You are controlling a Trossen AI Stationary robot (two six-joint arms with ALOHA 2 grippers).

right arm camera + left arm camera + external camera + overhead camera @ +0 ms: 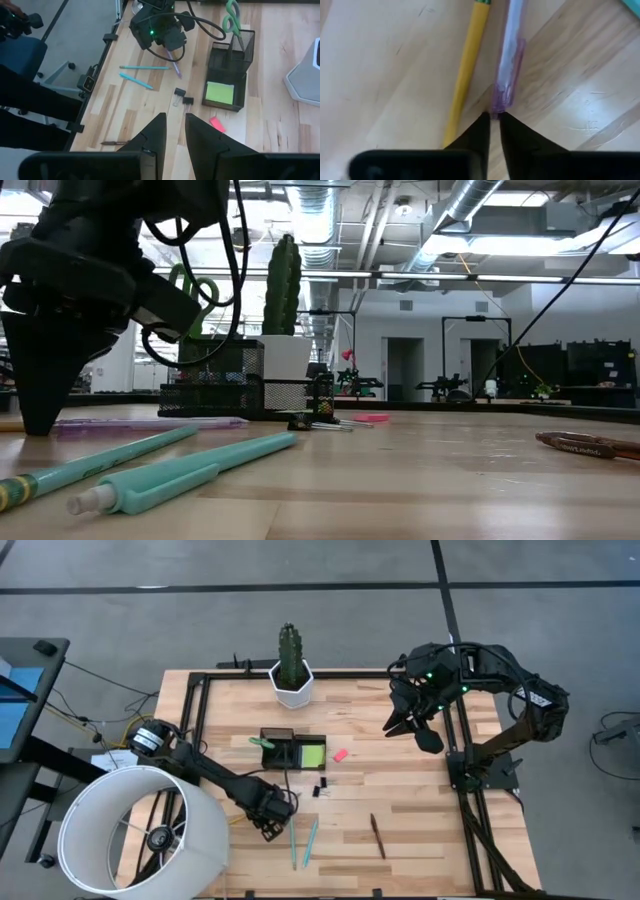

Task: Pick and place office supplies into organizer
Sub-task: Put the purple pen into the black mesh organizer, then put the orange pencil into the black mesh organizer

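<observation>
1. Wooden table [420,830] is holding our black organizer [292,752], and the scissors [231,20] are standing in it.
2. We are pinching the purple pen [507,65] with our left gripper [494,125] to lift it.
3. Our right gripper [174,131] is waiting high, nearly together, holding nothing.

The table [400,790] is pale wood planks, smooth with a faint sheen. The organizer [235,60] looks like black wire mesh — matt. The purple pen [509,65] is translucent glossy plastic.
</observation>
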